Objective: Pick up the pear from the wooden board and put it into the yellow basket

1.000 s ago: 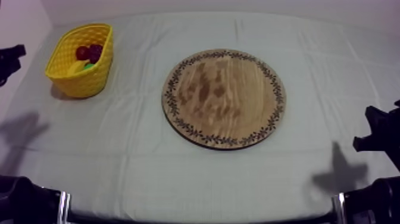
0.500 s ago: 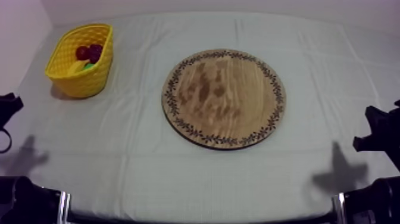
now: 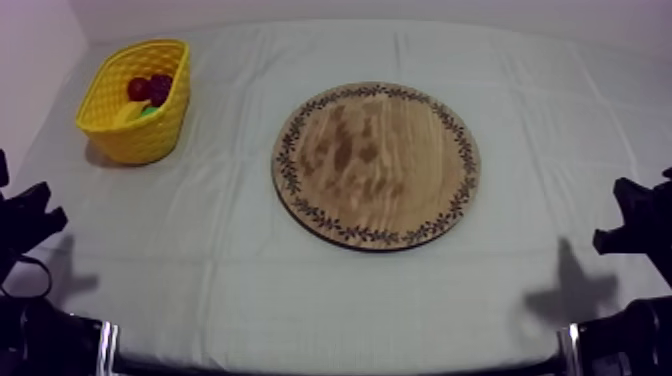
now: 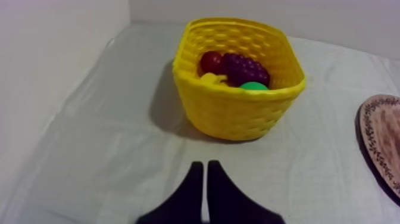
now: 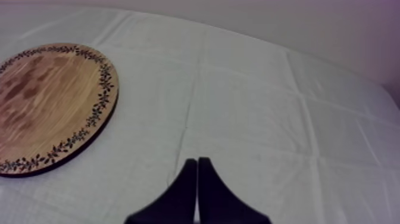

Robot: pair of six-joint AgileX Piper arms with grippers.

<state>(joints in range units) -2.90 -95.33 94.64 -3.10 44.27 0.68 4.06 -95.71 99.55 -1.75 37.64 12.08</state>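
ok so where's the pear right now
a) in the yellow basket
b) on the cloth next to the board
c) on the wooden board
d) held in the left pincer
a: the pear shows green inside the yellow basket beside the grapes, while the wooden board bears no fruit and the left pincer is shut on nothing.

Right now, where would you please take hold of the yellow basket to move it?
I would pinch the yellow basket by its rim, coming down from above with the left gripper, which faces it: it stands upright, open-topped, and its thin wall should fit between the fingers.
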